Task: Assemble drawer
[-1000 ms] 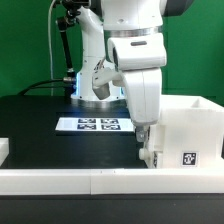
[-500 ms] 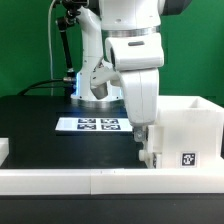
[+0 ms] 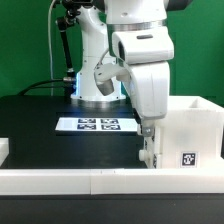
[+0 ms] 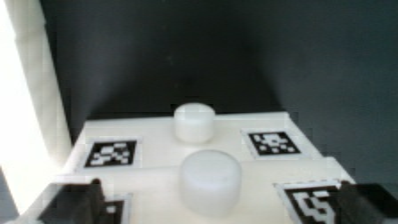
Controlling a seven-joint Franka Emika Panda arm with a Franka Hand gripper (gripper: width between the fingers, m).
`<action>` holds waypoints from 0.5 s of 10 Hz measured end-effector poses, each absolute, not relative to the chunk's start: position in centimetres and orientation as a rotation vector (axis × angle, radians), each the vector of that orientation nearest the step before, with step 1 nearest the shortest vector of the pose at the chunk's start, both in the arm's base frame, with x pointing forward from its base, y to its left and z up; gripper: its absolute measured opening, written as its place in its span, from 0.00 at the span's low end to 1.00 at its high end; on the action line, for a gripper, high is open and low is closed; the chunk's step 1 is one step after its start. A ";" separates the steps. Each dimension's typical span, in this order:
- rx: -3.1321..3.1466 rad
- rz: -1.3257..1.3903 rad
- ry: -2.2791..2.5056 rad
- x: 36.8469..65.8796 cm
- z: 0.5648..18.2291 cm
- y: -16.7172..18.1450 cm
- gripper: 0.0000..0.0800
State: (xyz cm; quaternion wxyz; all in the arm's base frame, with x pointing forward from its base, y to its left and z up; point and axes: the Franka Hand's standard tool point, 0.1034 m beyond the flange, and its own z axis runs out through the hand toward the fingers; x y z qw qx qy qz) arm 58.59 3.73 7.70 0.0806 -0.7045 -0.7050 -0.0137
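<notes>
A white drawer box (image 3: 190,135) stands on the black table at the exterior view's right, with a marker tag on its front. My gripper (image 3: 148,152) hangs at the box's left wall, low over the table. In the wrist view a white panel (image 4: 143,140) with several marker tags lies under the gripper (image 4: 214,208). Two rounded white knobs stand on it, one farther (image 4: 194,122) and one close (image 4: 208,180). The dark fingertips (image 4: 80,203) sit far apart on either side of the close knob, not touching it. The jaws are open and hold nothing.
The marker board (image 3: 95,125) lies flat at the table's middle, in front of the arm's base. A long white rail (image 3: 70,181) runs along the front edge. A small white part (image 3: 4,150) shows at the exterior view's left edge.
The arm has shifted a little toward the exterior view's right, nearer the drawer box. The gripper stays low at the box's left wall.
</notes>
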 end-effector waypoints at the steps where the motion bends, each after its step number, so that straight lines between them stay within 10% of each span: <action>1: -2.127 -0.040 -2.091 58.6 7.7 3.9 0.81; 5: -2.106 -0.007 -2.120 58.2 7.2 1.7 0.81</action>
